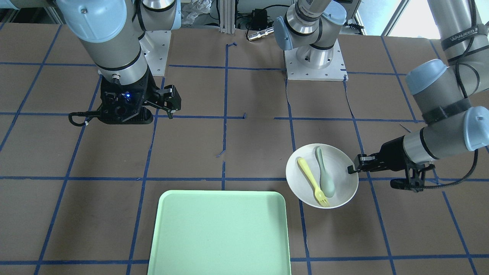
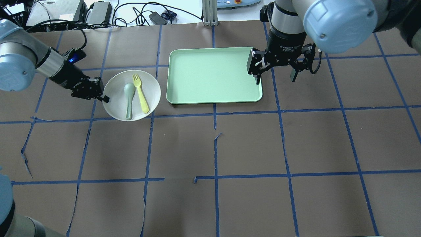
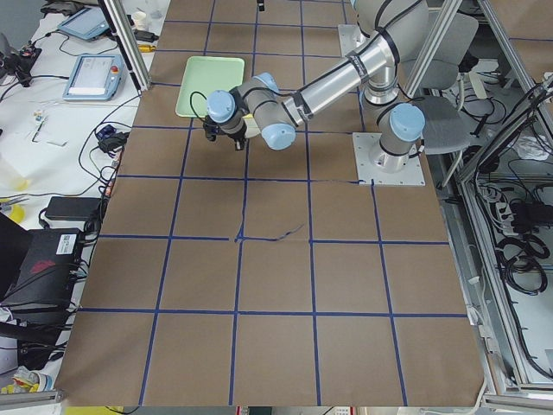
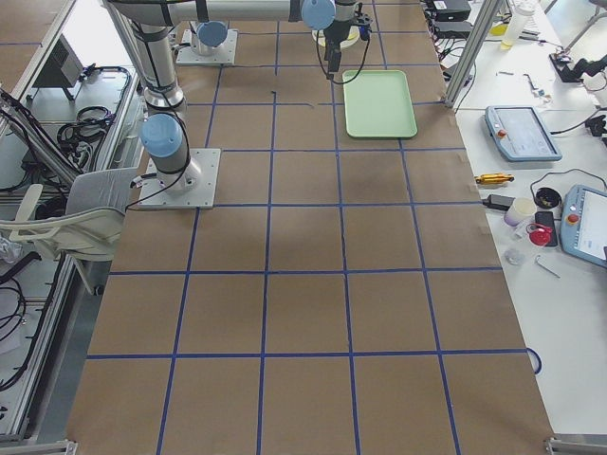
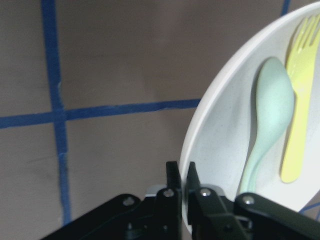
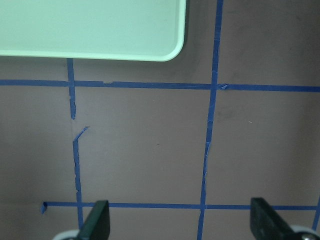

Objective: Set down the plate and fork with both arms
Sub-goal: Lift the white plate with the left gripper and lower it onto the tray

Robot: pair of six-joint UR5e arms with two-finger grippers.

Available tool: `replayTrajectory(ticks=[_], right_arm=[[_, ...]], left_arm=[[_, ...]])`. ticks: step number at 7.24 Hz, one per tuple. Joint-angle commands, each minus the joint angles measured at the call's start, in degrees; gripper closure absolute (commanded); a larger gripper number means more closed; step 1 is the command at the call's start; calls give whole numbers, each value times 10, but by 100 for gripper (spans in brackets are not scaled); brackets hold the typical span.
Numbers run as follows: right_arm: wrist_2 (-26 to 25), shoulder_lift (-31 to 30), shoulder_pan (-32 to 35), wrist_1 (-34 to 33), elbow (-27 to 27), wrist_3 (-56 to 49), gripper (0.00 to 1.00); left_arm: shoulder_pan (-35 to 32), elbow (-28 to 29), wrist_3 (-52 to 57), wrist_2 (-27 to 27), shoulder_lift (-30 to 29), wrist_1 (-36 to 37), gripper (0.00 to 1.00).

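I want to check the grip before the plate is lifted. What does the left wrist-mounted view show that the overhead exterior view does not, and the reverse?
Only the left wrist-mounted view: a close look at the left end effector, with one finger on each side of the rim of the plate, shut on it.
Only the overhead exterior view: the green tray and the right end effector, open, beside the tray.
Both: the yellow fork and the pale spoon lying side by side in the plate.
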Motion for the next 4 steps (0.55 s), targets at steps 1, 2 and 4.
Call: replayTrajectory(ticks=[1, 2, 4], right_arm=[[3, 0, -2, 1, 1, 2, 0], [5, 0, -2, 1, 1, 2, 0], [7, 0, -2, 3, 1, 3, 0]], left_arm=[[-86, 83, -52, -35, -65, 12, 100], [-119, 112, -87, -35, -105, 44, 100], [-163, 179, -145, -51, -163, 63, 100]])
